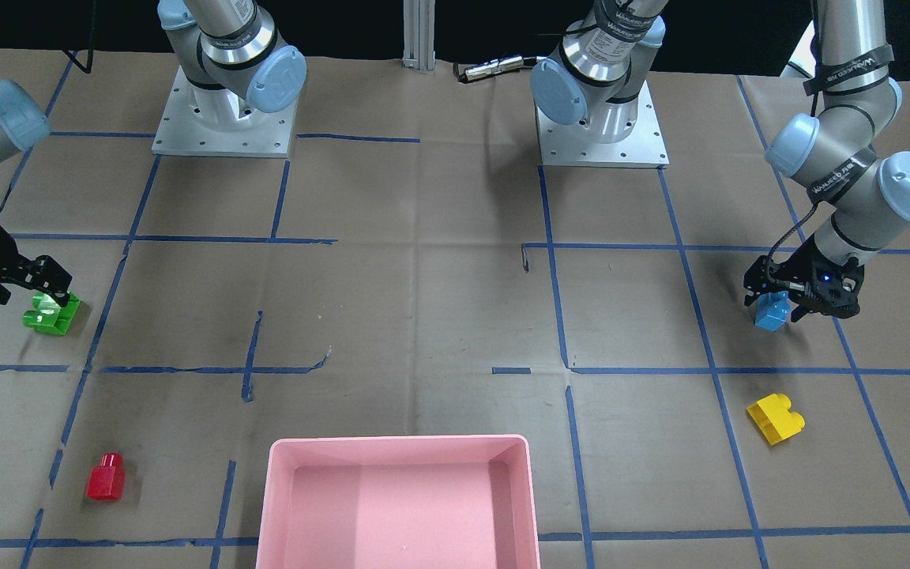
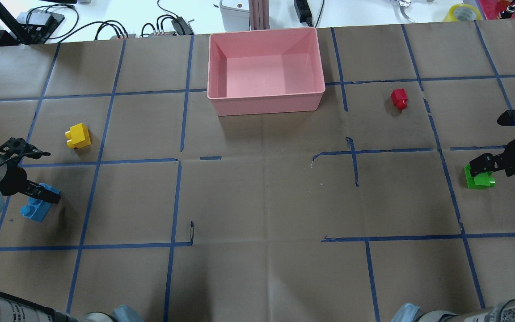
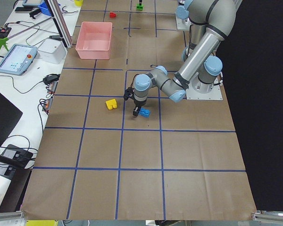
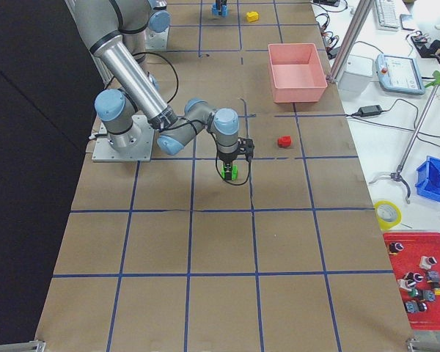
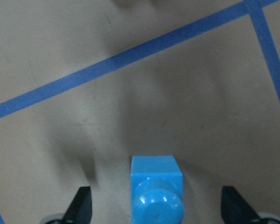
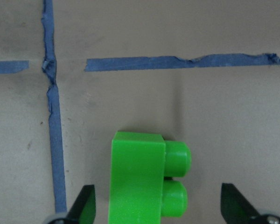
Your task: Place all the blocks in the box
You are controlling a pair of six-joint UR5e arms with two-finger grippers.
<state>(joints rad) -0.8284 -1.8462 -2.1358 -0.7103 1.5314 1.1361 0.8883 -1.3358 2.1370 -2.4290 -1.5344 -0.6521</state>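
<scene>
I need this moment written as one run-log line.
left tool: open, straddling blue block | right tool: open, straddling green block | red block, yellow block: on table | box: empty

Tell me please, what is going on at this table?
Two robot arms are gathering bricks for the pink box, which is empty. The left gripper is open around the blue brick, the right gripper open around the green brick; neither is lifted. The red brick and yellow brick lie untouched.
</scene>
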